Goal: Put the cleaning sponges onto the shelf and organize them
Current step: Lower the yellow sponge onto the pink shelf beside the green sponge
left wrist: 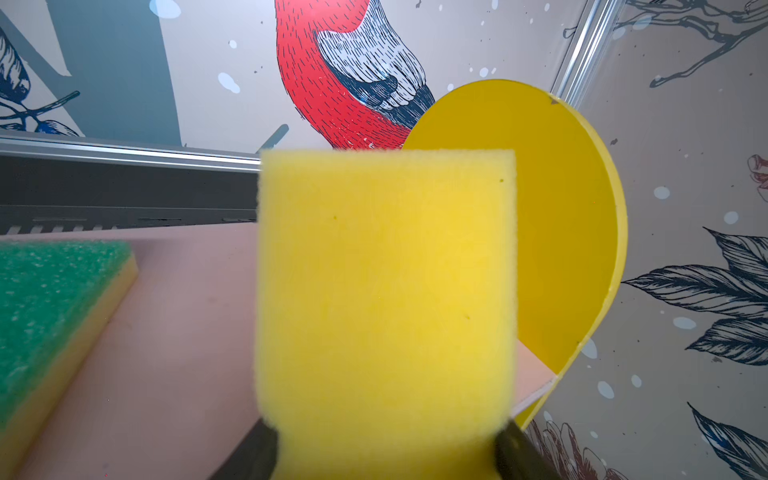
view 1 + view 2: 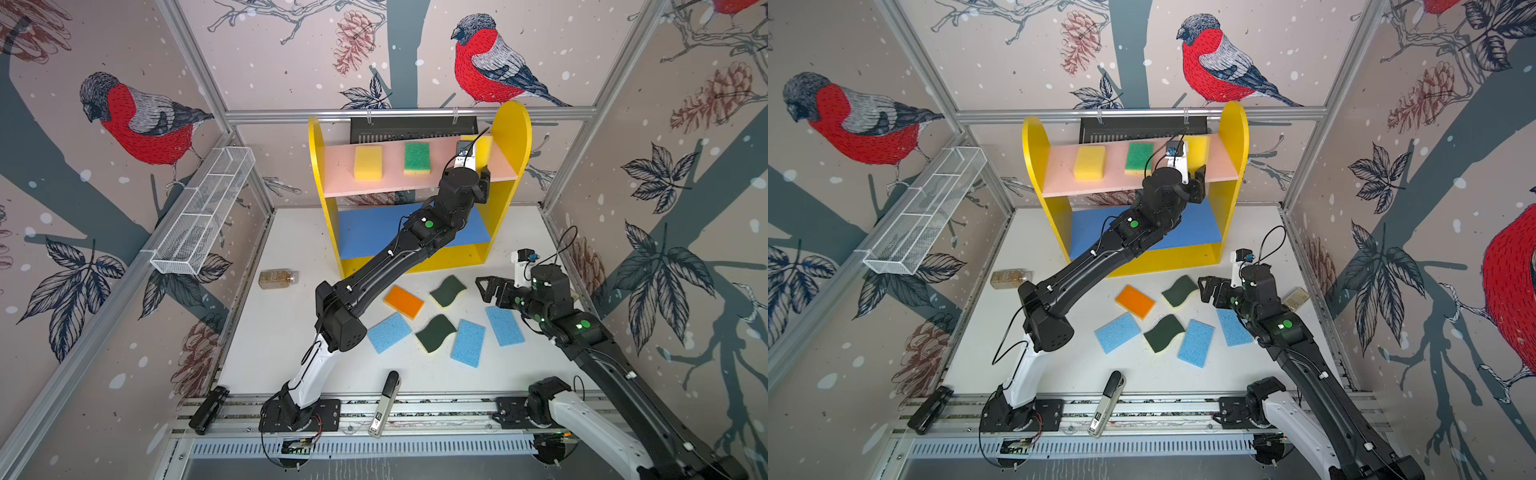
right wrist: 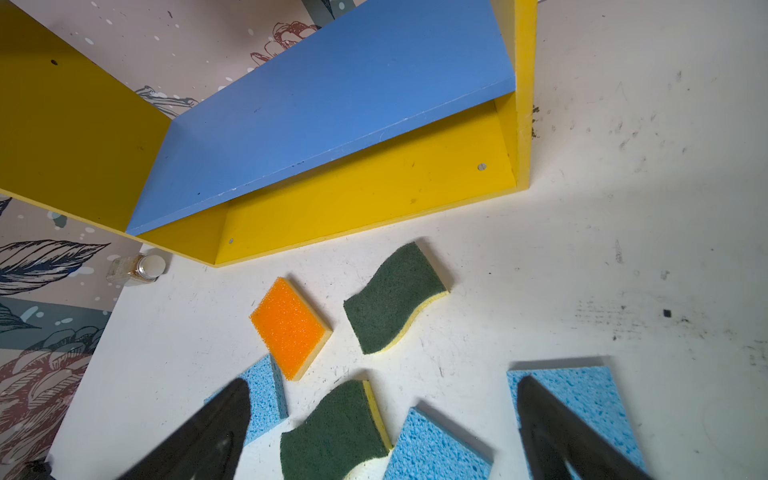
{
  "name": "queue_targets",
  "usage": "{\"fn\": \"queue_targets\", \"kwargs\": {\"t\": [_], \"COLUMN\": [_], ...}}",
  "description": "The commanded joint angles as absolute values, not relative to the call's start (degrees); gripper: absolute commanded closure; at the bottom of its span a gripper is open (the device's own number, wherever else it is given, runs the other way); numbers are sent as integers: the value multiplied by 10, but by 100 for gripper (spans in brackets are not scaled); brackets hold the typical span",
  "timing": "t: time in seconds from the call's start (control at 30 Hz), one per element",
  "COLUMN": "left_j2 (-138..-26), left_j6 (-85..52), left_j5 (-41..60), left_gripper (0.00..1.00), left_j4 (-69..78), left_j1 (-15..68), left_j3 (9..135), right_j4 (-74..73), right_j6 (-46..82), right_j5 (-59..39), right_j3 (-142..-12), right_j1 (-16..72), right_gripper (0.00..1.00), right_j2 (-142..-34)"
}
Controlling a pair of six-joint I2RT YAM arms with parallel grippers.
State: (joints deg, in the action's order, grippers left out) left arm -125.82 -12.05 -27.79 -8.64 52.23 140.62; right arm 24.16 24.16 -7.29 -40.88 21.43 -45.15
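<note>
You are about a third of the way through. On the shelf (image 2: 513, 137), the pink upper board (image 2: 340, 174) already carries a yellow block sponge (image 2: 368, 163) and, just beside it, a green-topped sponge (image 2: 417, 156), both lying flat in a row.

Your left gripper (image 1: 384, 453) is clamped on a second yellow sponge (image 1: 386, 291), its jaws pinching the near end. It holds the sponge over the right end of the pink board, between the green-topped sponge and the rounded yellow side panel (image 1: 540, 208). You cannot tell from these views whether the sponge is resting on the board yet.

Your right gripper (image 2: 482, 289) hangs with its jaws wide apart and empty above the white tabletop (image 2: 291, 332), near the loose pile.

Six sponges remain on the tabletop in front of the shelf:
- an orange-topped sponge (image 2: 404, 301)
- two dark green wavy sponges (image 2: 448, 291) (image 2: 436, 332)
- three light blue sponges (image 2: 389, 332) (image 2: 468, 343) (image 2: 504, 326)

The blue lower board (image 2: 365, 232) is bare, so it looks like the likely home for most of them once this sponge is let go.
</note>
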Motion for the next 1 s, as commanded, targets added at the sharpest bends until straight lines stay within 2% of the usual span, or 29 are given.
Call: {"fn": "queue_targets", "kwargs": {"t": [0.0,0.27,0.97], "left_j2": [-1267,-1297,-1335], "left_j6": [-118,-127,-113], "left_j5": [-316,-364,-395], "left_gripper": [40,39,30], "left_j4": [-53,-48,-83], "left_j1": [522,522,521], "left_j3": [1413,1429,1460], "right_j4": [230,222,215], "right_j6": [244,251,258], "right_j5": [-78,-86,-92], "right_j3": [-407,-395,-391], "right_j1": [215,215,215], "right_gripper": [1,0,0], "right_j2": [-453,-453,-457]}}
